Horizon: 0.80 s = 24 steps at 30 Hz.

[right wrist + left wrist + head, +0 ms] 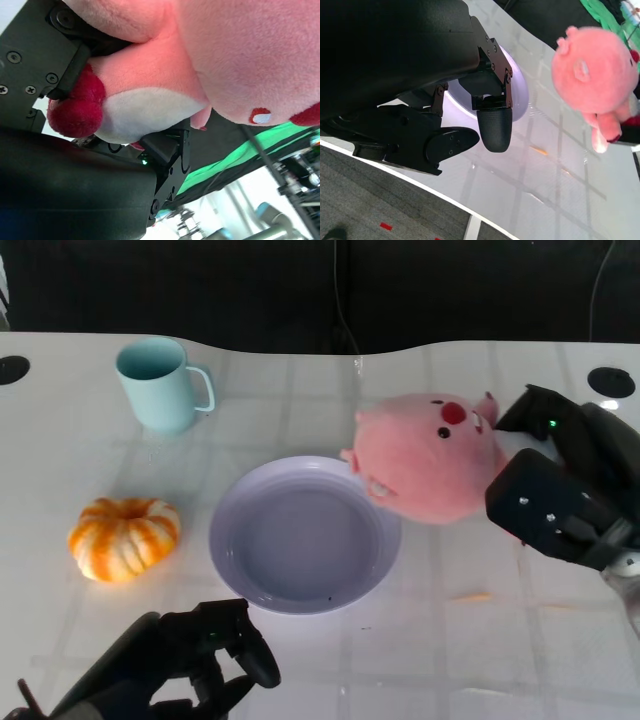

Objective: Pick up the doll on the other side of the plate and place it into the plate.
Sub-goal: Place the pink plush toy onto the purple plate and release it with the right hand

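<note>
The right hand grasps the pink doll from its right side, fingers wrapped around the plush body; the right wrist view shows black fingers pressed into the white belly and beside a red part of the toy. The doll is raised off the surface and sits at the far-right edge of the lavender plate, its left side overhanging the plate's rim while most of its bulk lies to the right of the dish. The left hand rests at the near left, fingers curled in, holding nothing, just near of the plate. Farther left on the white surface lie an orange-and-white pumpkin and, beyond it, a pale teal mug, both well apart from the doll.

Risk, as judged: the doll is not yet centred over the dish. Released here, the soft rounded body would likely land on the rim and roll off to the right, or tip the plate. The grip acts on compressible plush at one side, so the toy may also sag or slip during the leftward carry.
</note>
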Available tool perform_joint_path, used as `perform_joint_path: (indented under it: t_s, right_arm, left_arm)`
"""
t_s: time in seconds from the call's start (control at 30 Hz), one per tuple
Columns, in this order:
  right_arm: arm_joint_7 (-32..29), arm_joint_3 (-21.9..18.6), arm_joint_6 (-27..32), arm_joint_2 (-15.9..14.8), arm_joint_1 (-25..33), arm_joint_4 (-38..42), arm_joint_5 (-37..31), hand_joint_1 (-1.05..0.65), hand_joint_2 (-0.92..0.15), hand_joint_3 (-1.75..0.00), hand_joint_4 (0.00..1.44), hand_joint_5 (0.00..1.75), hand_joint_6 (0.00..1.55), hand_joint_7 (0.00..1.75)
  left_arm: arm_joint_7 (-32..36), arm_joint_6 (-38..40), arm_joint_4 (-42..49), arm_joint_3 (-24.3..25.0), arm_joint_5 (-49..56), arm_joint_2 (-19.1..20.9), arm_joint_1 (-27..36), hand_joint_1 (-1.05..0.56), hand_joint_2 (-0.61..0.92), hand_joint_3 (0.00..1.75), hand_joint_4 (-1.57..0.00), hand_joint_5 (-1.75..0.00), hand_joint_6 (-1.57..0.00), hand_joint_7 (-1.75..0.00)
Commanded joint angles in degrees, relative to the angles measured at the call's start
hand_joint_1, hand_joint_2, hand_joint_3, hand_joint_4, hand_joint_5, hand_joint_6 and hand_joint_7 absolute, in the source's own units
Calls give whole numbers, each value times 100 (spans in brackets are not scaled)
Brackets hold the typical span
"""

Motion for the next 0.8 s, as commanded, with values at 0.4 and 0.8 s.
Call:
perform_joint_path:
  t_s: [0.4, 0.8]
  right_arm:
    - [446, 615, 208, 823, -790, 0, -251, -15, -45, -118, 94, 175, 76, 174]
    - [281, 1036, -140, 1277, -954, 739, -454, -16, -44, -114, 92, 175, 76, 169]
  left_arm:
    - [75, 7, -55, -113, 172, -105, 123, -9, 83, 60, -59, -158, -62, -126]
    - [100, -86, -175, -204, 314, -157, 298, -8, 80, 65, -63, -158, -64, -123]
